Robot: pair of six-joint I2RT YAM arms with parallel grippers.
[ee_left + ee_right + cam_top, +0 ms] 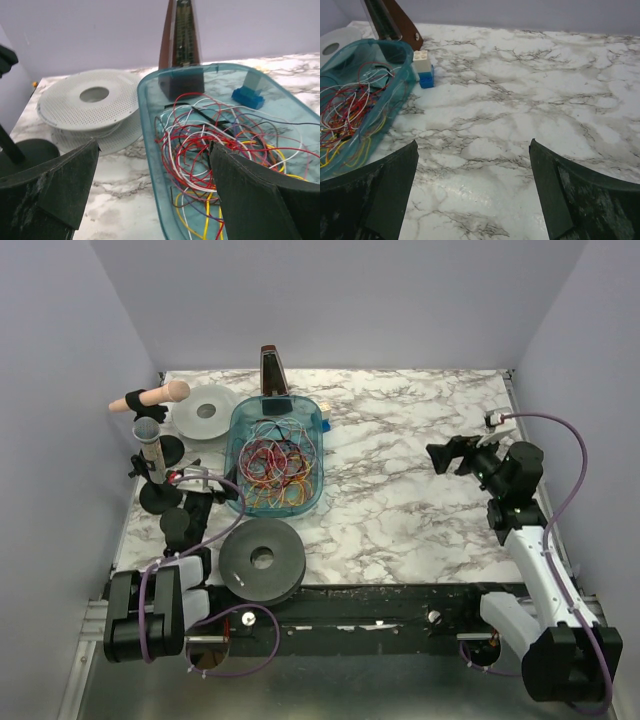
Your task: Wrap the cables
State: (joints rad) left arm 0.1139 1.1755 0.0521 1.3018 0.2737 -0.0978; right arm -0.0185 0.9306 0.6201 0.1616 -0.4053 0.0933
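Note:
The cables (278, 468) lie in a loose tangle of red, yellow, white and orange wires inside a clear teal tray (243, 430) at the back left of the table. My left gripper (222, 498) is open just beside the tray's left side. In the left wrist view the left gripper (155, 147) straddles the tray rim (148, 125), with the cables (200, 130) close ahead and nothing between the fingers. My right gripper (447, 455) hovers open over bare marble at the right. In its own view the right gripper (474, 145) holds nothing; the cables (347, 112) and tray (400, 82) sit far left.
A black spool (262, 558) lies near the front edge. A white perforated spool (205, 412) sits left of the tray. A brown metronome-like object (273, 370) stands behind the tray, a blue-and-white block (423, 70) beside it. Black stands and a wooden rod (160, 395) crowd the left edge.

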